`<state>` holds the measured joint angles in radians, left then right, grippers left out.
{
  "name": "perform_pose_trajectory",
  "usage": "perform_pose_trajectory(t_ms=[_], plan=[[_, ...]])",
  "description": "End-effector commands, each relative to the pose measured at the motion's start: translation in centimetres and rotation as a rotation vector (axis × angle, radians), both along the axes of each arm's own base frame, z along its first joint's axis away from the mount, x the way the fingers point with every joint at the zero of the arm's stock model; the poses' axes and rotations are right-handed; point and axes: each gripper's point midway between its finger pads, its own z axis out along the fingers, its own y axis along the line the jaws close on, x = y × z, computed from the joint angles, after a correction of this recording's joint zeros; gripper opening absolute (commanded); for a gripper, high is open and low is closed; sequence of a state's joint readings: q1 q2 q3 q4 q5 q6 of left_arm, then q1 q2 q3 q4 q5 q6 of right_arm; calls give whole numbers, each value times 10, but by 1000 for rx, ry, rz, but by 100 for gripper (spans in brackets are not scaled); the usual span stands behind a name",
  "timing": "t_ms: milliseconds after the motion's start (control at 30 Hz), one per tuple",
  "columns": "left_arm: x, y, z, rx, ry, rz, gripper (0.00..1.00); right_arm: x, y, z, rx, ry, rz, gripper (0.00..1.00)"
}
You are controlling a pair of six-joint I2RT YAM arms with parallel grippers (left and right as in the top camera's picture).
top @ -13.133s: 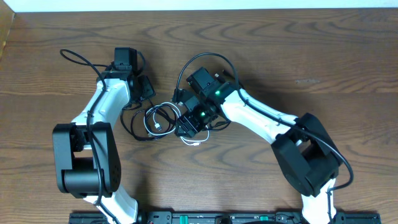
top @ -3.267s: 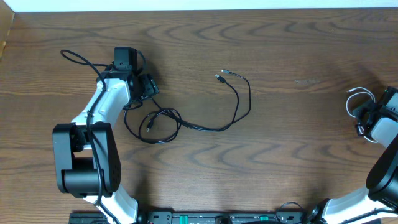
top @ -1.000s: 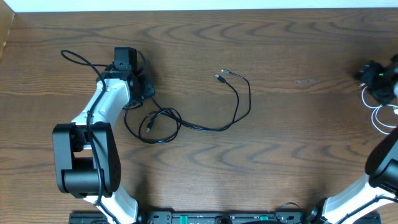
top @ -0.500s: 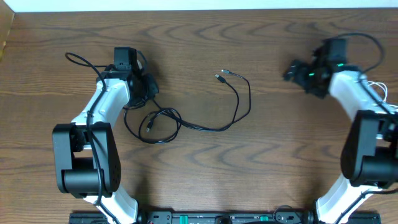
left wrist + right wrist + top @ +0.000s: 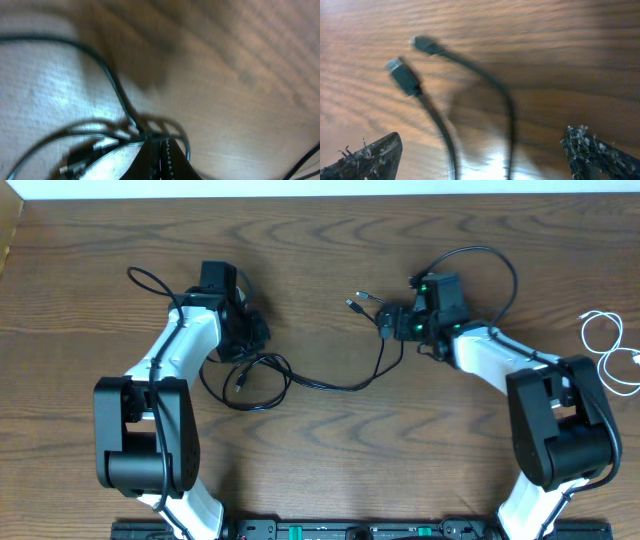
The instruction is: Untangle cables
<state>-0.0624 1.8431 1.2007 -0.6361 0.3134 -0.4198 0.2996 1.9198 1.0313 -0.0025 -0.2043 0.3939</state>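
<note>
The right jaws are spread wide. One finger (image 5: 372, 155) is seen at each lower corner of the right wrist view, and nothing is gripped between them. In the gap, two strands of the black cable (image 5: 340, 387) are laid on the wooden surface (image 5: 450, 460). Each strand ends in a plug: the larger plug (image 5: 402, 75) beside the smaller plug (image 5: 422, 44), apart from each other. From overhead, these jaws are placed just right of the plugs, over the bend of the cable.

The left jaws are shown blurred in the left wrist view. The fingers (image 5: 149, 161) are pressed almost together, with only a thin slit between them. Dark strands of the cable run up to their tips, but whether one is pinched cannot be told. From overhead, the jaws are found at the far edge of the cable's coiled left end, which is looped over itself there.

From that coil the cable is run right in a shallow sag, then far toward the plugs. The white cable (image 5: 599, 362) is laid in loose loops at the right edge, well apart from the black one but close beside the right arm.

A thick wire (image 5: 150, 278) is curled left of the left arm (image 5: 175, 355), and another is arched over the right arm (image 5: 490, 355).
</note>
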Motion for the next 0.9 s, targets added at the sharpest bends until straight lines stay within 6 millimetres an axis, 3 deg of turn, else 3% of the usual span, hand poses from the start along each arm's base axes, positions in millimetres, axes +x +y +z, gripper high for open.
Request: perform_pose_trajectory(t_ms=[0,233,400,467,633,867], plan=[[-15,-7,-6,-2,66,-3,8,-10,5,-15,-67,14,-7,99],[-27,28,-17,213,136,242,8,-9,9,-14,-118,-22,-6,99],[-26,30,-17,200,147,384,15,-9,9,-14,-119,-23,-4,99],[-25,30,-17,196,150,412,30,-9,10,-14,-119,-23,-4,99],[-23,30,-17,193,144,426,46,-8,10,-13,-118,-26,-4,99],[-27,30,-17,173,180,577,46,-8,10,-13,-118,-26,-4,99]])
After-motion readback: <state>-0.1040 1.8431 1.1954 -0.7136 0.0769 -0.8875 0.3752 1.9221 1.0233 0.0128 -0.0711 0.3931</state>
